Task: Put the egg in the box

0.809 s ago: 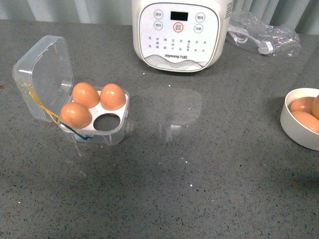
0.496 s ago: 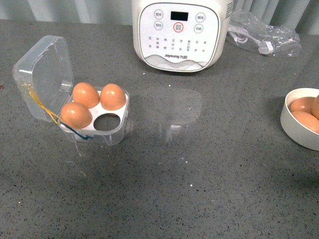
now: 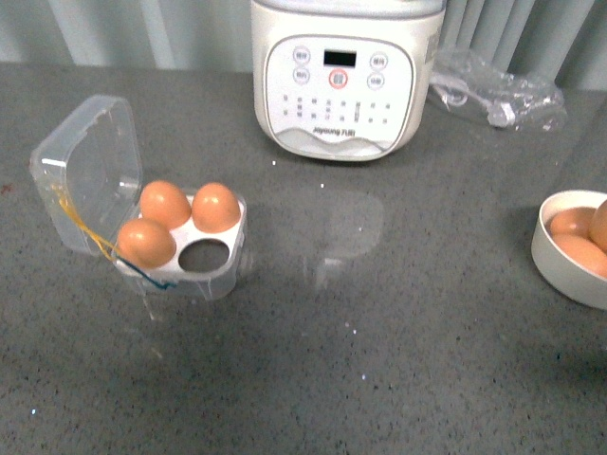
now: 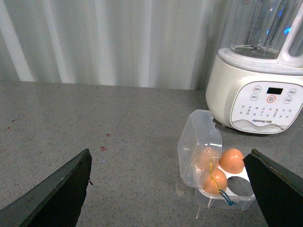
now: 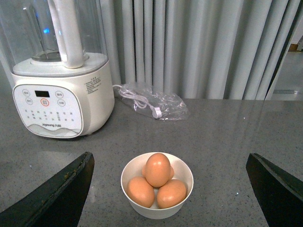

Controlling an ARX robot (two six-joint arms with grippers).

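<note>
Right gripper (image 5: pixel 169 157) spread wide facing the bowl (image 5: pixel 156 212) — left gripper (image 4: pixel 169 152) spread wide facing the box.

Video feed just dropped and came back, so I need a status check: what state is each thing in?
box: lid open, three hollows filled, front-right hollow empty
bowl: upright, holding four eggs
left gripper: open, empty
right gripper: open, empty

A grey speckled table (image 3: pixel 379 332) is shown; the box (image 3: pixel 90 175) is set on it at the left, lid raised; a white appliance (image 3: pixel 341 81) is stood at the far middle; a clear bag (image 3: pixel 493 90) is laid just right of it; a white bowl (image 3: pixel 560 265) is placed at the right edge.
</note>
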